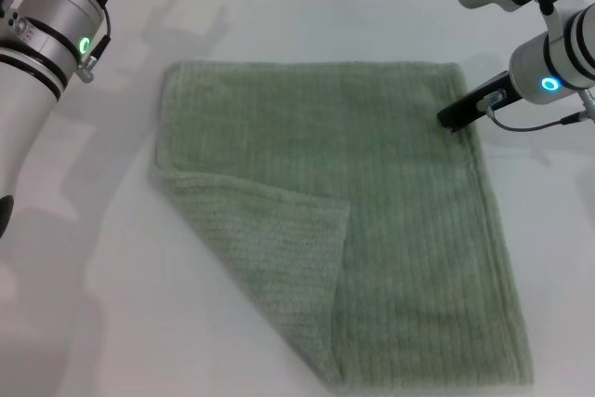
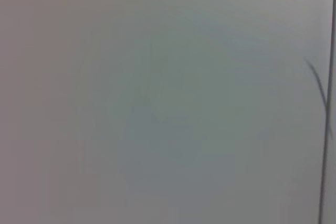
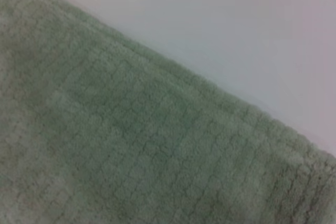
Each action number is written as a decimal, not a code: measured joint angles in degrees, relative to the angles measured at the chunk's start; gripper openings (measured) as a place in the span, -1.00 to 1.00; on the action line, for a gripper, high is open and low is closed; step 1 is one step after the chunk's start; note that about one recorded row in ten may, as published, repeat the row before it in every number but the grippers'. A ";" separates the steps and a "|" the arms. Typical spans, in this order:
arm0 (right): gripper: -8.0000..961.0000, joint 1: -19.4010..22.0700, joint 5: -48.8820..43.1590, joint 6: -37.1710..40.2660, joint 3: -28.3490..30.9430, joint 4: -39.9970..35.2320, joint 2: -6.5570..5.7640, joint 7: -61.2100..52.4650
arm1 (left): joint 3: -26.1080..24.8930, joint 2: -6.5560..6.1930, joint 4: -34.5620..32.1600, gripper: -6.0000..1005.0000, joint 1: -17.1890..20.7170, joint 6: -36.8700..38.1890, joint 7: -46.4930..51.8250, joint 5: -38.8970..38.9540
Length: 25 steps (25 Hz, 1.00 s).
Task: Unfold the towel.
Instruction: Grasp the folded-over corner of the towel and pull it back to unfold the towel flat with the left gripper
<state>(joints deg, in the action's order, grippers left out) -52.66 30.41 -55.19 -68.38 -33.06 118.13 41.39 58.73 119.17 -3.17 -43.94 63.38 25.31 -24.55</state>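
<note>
Mostly flat, the towel [image 1: 372, 192] with near-left corner folded over, right gripper [image 1: 456, 118] at its far-right edge, finger state unclear, no readable writing

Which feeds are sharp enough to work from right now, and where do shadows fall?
Head view: sharp and evenly lit; the sage-green ribbed terry towel shows its folded near-left corner clearly, arm shadows lie soft on the white table, and the right tool sits at the towel's far-right edge. Left wrist view: a featureless grey blur. Right wrist view: close and soft, weave readable.

Sage-green ribbed towel [image 1: 372, 211] lies flat on white surface [image 1: 112, 323], near-left corner folded over w/ paler underside up.
</note>
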 joint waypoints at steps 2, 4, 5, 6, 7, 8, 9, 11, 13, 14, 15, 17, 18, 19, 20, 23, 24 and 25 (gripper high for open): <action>-0.98 -0.12 0.00 0.14 0.00 0.21 0.00 0.07 | 0.32 0.00 -0.05 0.69 0.01 -0.02 1.30 -0.19; -0.98 -0.18 0.00 0.18 0.00 0.31 0.00 0.10 | 2.34 -0.06 -0.79 0.69 0.18 -0.74 5.58 -0.26; -0.98 -0.26 0.00 0.25 0.00 0.37 0.00 0.16 | 4.65 -0.26 -1.96 0.69 0.50 -1.72 9.27 -0.31; -0.98 -0.26 0.00 0.25 0.00 0.37 0.00 0.16 | 4.65 -0.26 -1.96 0.69 0.50 -1.72 9.27 -0.31; -0.98 -0.26 0.00 0.32 0.00 0.37 0.00 0.17 | 10.78 -0.57 -6.62 0.69 2.09 -4.78 16.69 -0.34; -0.98 -0.26 0.00 0.40 0.00 0.38 0.00 0.17 | 12.29 -0.65 -8.13 0.69 2.59 -5.63 18.29 -0.34; -0.98 -0.26 0.00 0.48 0.00 0.42 0.00 0.17 | 13.91 -0.76 -9.80 0.69 3.22 -6.65 20.45 -0.33; -0.98 -0.26 0.00 0.72 0.00 0.55 0.00 0.18 | 16.40 -0.87 -12.38 0.62 4.09 -8.09 22.94 -0.35; -0.98 -0.28 0.00 0.83 0.00 0.69 0.00 0.18 | 22.38 -1.48 -18.78 0.48 6.28 -11.92 29.41 -0.41; -0.98 -0.31 0.00 0.83 0.00 0.77 -0.01 0.18 | 22.38 -1.48 -18.78 0.41 6.28 -11.92 29.41 -0.41; -0.98 -0.45 0.00 0.86 0.00 1.05 -0.01 0.19 | 25.32 -2.18 -22.80 0.34 7.45 -13.44 34.05 -1.67; -0.99 -0.51 0.00 0.88 0.00 1.21 0.00 0.18 | 25.60 -2.44 -24.12 0.34 7.80 -13.72 36.70 -3.35; -0.98 -0.57 0.00 0.90 0.00 1.33 -0.01 0.19 | 25.32 -2.95 -26.15 0.34 8.24 -13.91 41.15 -7.03; -0.98 -0.64 0.00 0.92 0.00 1.41 -0.01 0.19 | 24.96 -3.27 -26.99 0.34 8.32 -13.95 44.03 -9.39; -0.98 -0.68 0.00 0.92 0.00 1.48 -0.01 0.19 | 24.03 -4.00 -28.66 0.34 8.39 -13.98 50.46 -14.62; -0.98 -0.70 0.00 0.94 0.00 1.48 -0.01 0.19 | 22.55 -4.64 -29.97 0.34 8.40 -13.87 55.40 -19.14; -0.98 -0.70 0.00 0.96 0.00 1.48 -0.01 0.18 | 21.45 -4.84 -30.64 0.34 8.42 -13.71 57.96 -21.66; -0.98 -0.75 0.00 1.01 0.00 1.48 -0.01 0.19 | 19.26 -5.17 -31.78 0.34 8.46 -13.36 62.38 -26.49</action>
<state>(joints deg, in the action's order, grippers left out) -53.41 30.41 -54.18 -68.37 -31.59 118.12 41.57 77.99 114.00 -34.95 -35.48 50.02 87.69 -51.04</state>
